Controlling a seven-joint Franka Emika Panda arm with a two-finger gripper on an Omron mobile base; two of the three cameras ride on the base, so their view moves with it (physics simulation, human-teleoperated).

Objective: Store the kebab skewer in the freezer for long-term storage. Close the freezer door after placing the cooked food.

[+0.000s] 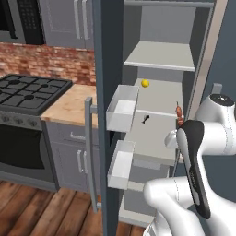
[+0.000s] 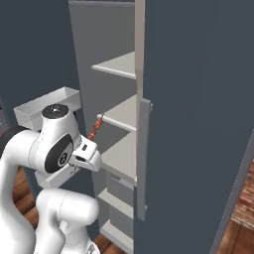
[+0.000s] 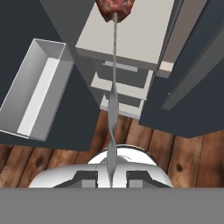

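My gripper [image 3: 111,178] is shut on the lower end of the kebab skewer [image 3: 113,87], a thin pale stick. Its reddish-brown meat chunks [image 3: 116,9] point away from the hand toward a pale shelf [image 3: 131,35] of the freezer [image 1: 159,60]. In the left base view the skewer [image 1: 178,115] stands nearly upright at the right front edge of the middle shelf, just above my wrist. In the right base view the gripper [image 2: 90,142] holds the skewer [image 2: 95,128] in front of the open compartment. The freezer door [image 1: 109,138] stands wide open on the left, with white bins [image 1: 122,108] on its inner side.
A small yellow ball [image 1: 145,83] and a tiny black object [image 1: 145,120] lie on the freezer shelves. The other fridge door [image 2: 198,124] is shut, close on my right. A stove [image 1: 27,94] and wooden counter [image 1: 73,105] lie left of the open door.
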